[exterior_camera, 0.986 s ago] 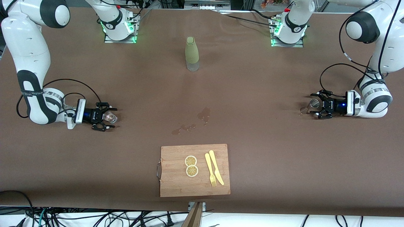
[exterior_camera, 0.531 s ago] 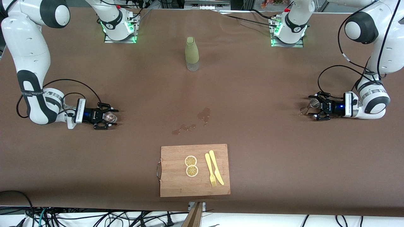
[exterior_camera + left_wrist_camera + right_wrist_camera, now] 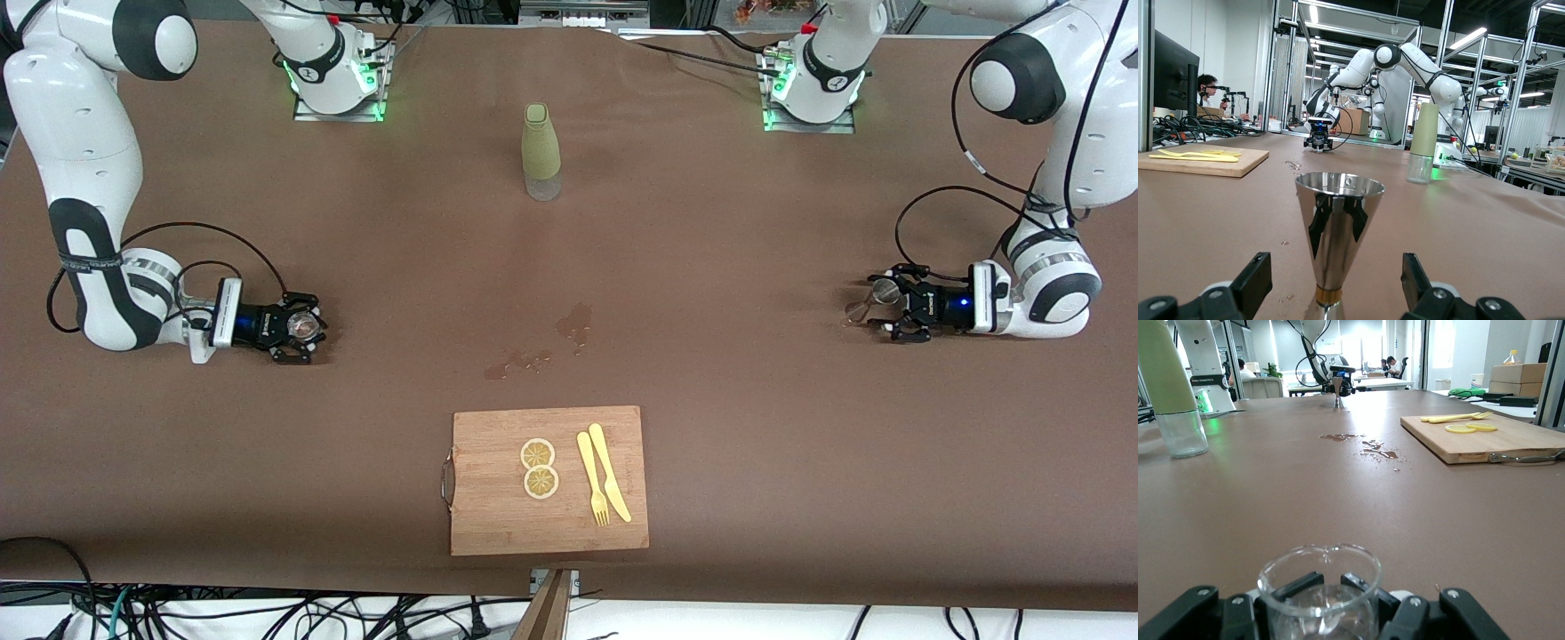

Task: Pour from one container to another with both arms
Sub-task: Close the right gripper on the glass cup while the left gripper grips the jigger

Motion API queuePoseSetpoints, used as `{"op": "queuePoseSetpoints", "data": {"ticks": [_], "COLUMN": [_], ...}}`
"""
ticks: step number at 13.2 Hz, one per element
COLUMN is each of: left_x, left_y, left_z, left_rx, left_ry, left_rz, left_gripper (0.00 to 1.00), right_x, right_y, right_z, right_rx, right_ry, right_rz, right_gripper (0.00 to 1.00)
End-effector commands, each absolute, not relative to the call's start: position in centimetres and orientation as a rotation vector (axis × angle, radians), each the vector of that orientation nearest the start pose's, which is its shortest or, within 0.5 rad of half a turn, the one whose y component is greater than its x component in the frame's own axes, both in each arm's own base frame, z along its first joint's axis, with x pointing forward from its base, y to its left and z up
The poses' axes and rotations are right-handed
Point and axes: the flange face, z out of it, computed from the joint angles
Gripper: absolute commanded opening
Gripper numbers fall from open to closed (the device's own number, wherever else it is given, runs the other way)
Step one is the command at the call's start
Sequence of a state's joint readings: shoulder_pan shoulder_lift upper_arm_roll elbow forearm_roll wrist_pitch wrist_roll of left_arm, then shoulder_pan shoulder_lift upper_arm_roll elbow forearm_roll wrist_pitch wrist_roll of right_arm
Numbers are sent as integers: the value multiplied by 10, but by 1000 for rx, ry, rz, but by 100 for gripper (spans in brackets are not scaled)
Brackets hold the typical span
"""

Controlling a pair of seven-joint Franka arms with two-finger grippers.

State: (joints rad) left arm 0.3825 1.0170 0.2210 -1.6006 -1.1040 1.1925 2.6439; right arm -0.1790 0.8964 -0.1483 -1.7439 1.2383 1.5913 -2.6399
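We clamp the right claw (image 3: 307,329) on the fragile, slippery glass beaker (image 3: 1319,587); the left claw (image 3: 1335,293) brackets the steel jigger (image 3: 1336,233), fingers apart.

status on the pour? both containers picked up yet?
Done: right gripper is shut on the glass beaker, which sits on the table at the right arm's end.
In hand: left gripper brackets the metal jigger at the left arm's end, fingers apart from it, no grip.
Left: grasp the jigger, lift both, bring them together, pour. An old spill marks the middle of the table.
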Motion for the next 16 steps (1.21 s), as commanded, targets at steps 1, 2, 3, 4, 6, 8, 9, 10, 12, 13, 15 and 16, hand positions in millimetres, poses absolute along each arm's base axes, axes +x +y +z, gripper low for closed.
{"op": "queuePoseSetpoints", "data": {"ticks": [1, 2, 3, 4, 6, 8, 9, 10, 12, 13, 15, 16], "left_x": [517, 517, 516, 515, 514, 513, 514, 514, 516, 516, 516, 517], "left_y": [206, 206, 206, 206, 206, 206, 206, 207, 206, 206, 207, 207], "left_z": [56, 55, 50, 48, 44, 42, 43, 43, 46, 47, 48, 50], "left_rx": [1238, 1239, 1248, 1250, 1256, 1246, 1245, 1245, 1242, 1241, 1242, 1239], "left_ry": [-1234, -1232, -1234, -1231, -1236, -1263, -1266, -1267, -1270, -1271, -1268, -1268], "left_rz": [1095, 1097, 1098, 1095, 1094, 1118, 1120, 1121, 1123, 1123, 1123, 1125], "left_gripper": [57, 47, 46, 44, 41, 42, 41, 41, 41, 42, 43, 41], "right_x": [568, 569, 571, 572, 581, 594, 600, 604, 612, 616, 627, 632], "right_y": [-86, -86, -83, -80, -66, -48, -41, -35, -18, -3, 31, 48], "right_z": [66, 67, 70, 73, 86, 104, 112, 117, 132, 142, 165, 172], "right_rx": [-1421, -1424, -1412, -1409, -1376, -1360, -1359, -1347, -1329, -1321, -1296, -1282], "right_ry": [-1347, -1339, -1334, -1315, -1303, -1291, -1288, -1286, -1274, -1259, -1266, -1280], "right_rz": [-1033, -1037, -1037, -1027, -1032, -1018, -1012, -1011, -997, -976, -930, -895], "right_gripper": [19, 19, 16, 16, 13, 7, 3, 1, 1, 1, 1, 1]}}
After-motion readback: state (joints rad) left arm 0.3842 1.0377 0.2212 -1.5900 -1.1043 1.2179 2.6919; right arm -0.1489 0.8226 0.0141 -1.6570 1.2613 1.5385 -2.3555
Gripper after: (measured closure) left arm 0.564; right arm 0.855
